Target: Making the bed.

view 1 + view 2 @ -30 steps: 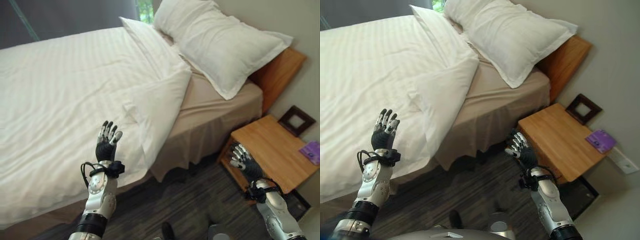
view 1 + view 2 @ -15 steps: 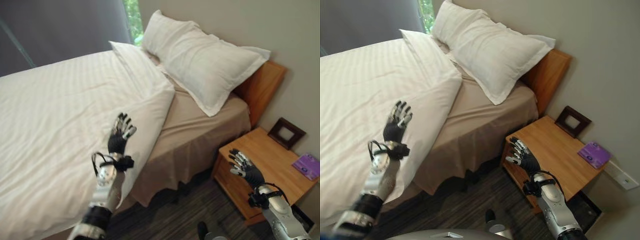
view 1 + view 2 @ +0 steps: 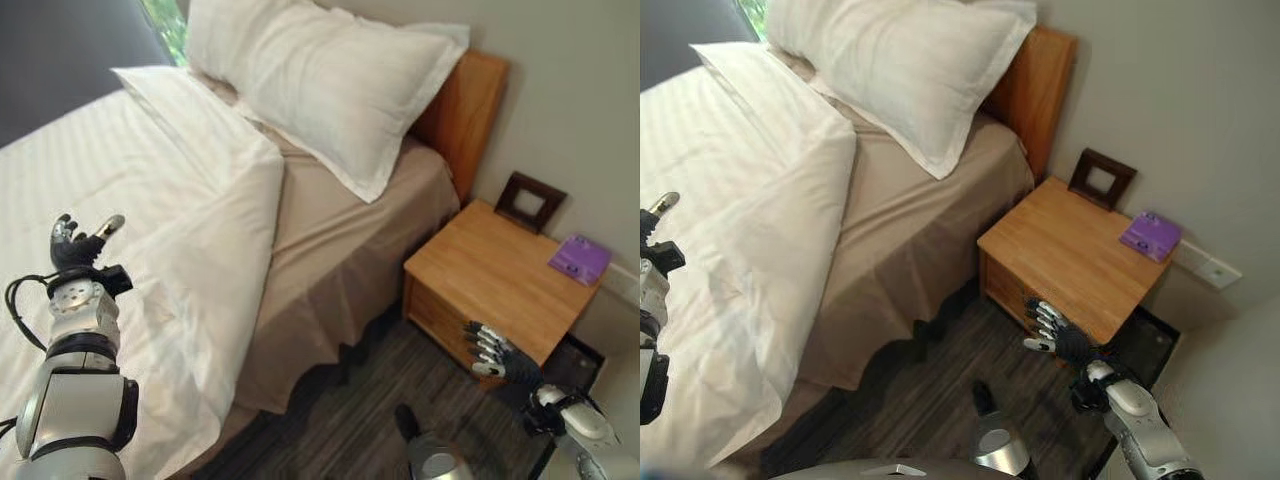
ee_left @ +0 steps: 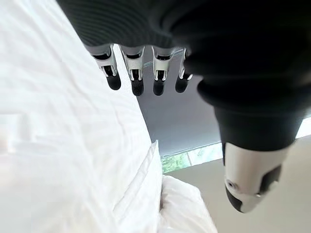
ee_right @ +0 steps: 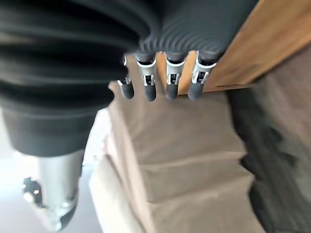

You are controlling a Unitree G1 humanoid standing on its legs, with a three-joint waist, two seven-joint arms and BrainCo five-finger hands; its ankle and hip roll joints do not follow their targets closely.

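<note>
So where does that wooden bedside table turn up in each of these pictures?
Left eye view: bedside table at right, beside the bed.
Right eye view: at centre right.
Left wrist view: not in it.
Right wrist view: its wooden edge past the right hand.
Shared landmark: tan bed skirt.

bed — white duvet, pillow | nightstand — picture frame, purple booklet

Camera view swings toward the headboard side since 1.0 s ago. Left hand now sits higher and further left over the white duvet, fingers relaxed. Right hand drops from beside the nightstand top to below its front edge, fingers straight.
</note>
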